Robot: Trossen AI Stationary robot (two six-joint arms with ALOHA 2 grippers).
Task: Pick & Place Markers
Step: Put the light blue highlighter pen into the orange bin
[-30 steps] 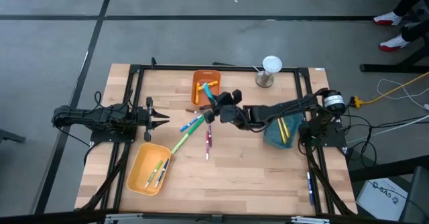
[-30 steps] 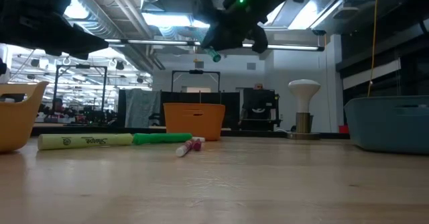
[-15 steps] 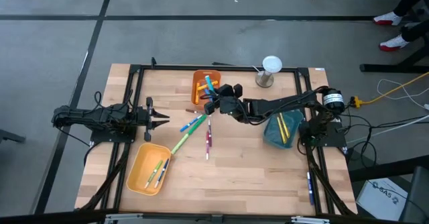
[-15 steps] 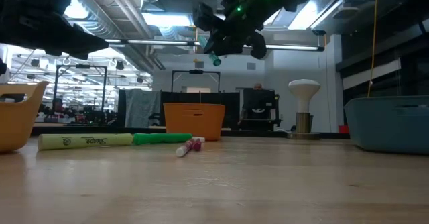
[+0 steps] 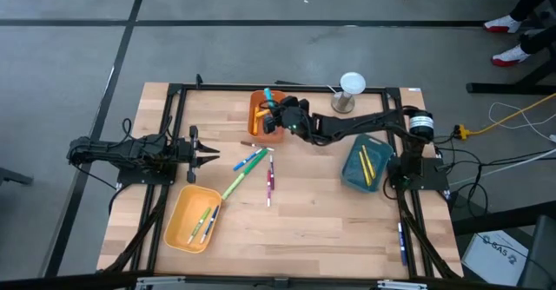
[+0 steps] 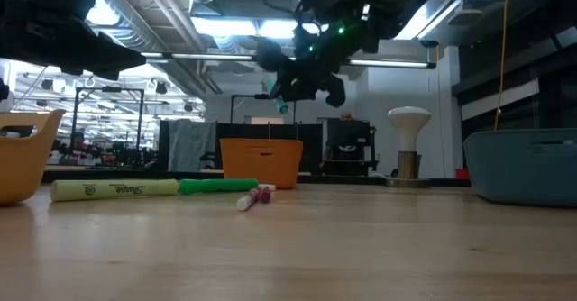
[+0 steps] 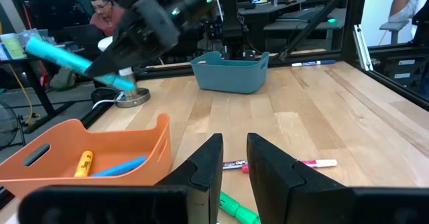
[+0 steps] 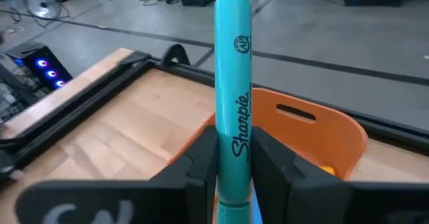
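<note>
Two arms: one waits, one works.
Left gripper (image 5: 211,154): parked at the table's left side, nothing between its fingers, which stand a little apart in its own wrist view.
Yellow bin (image 5: 176,232): near the front left, with a few markers lying inside.
Loose markers (image 5: 248,162): green, blue and pink ones lie on the wood between the yellow bin and the orange bin (image 5: 257,130), well apart from both grippers.
Right gripper (image 5: 271,109): reaches across the table and hovers over the orange bin, clenched on a teal marker (image 8: 232,110).
Teal bin (image 5: 349,176): sits by the right arm's base, with yellow markers in it.
Step in hand: by my reading, the carry is done and the drop is due.
Next move: I would say let go only while the marker sits over the bin's opening, so it lands inside and does not bounce off the rim.
View differences: the right wrist view shows the fingers pressed against the marker's barrel; the left wrist view shows markers already lying in the orange bin; the low view shows the held marker hanging high above it.
</note>
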